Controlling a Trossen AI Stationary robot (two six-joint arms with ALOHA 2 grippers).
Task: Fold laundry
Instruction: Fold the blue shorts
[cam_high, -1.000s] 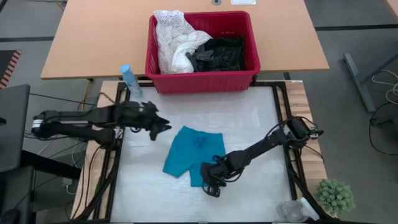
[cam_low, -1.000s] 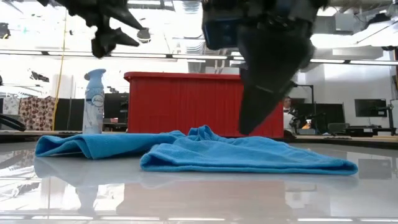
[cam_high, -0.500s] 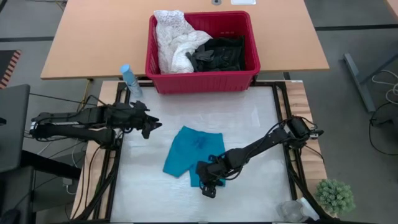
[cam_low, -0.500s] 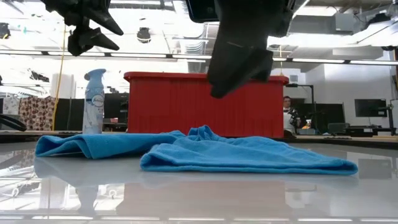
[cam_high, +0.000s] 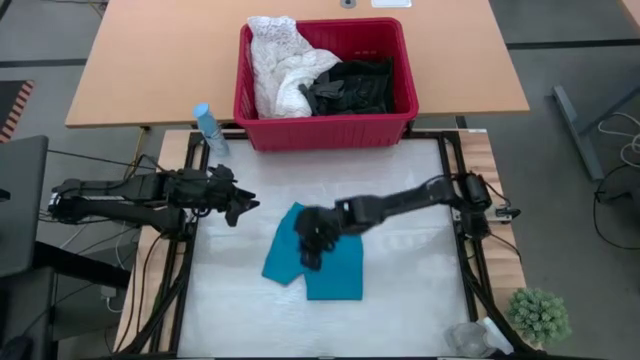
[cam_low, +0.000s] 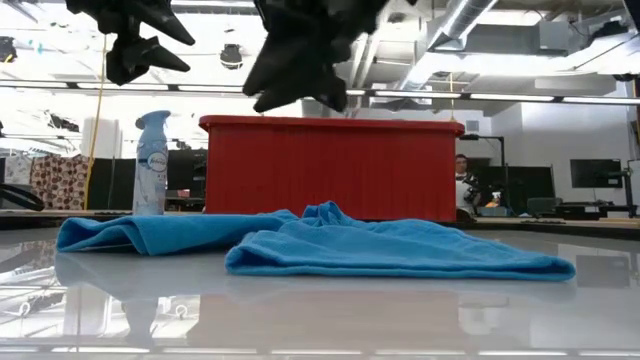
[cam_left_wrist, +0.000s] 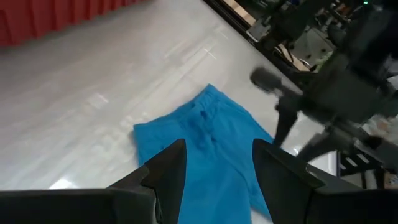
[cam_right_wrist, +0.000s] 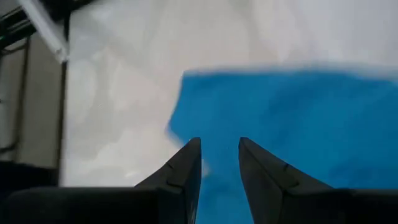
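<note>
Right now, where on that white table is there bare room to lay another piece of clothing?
The white table is bare right of the teal shorts, and between them and the red basket. It is crowded at the centre, where the right gripper hangs over the shorts.

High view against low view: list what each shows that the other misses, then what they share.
Only the high view shows the basket's contents, the white lacy garment and black clothes, plus a potted plant. Only the low view shows a person beyond the table. Both show the teal garment, red basket, spray bottle, and both grippers, left gripper and right gripper, above the table.
</note>
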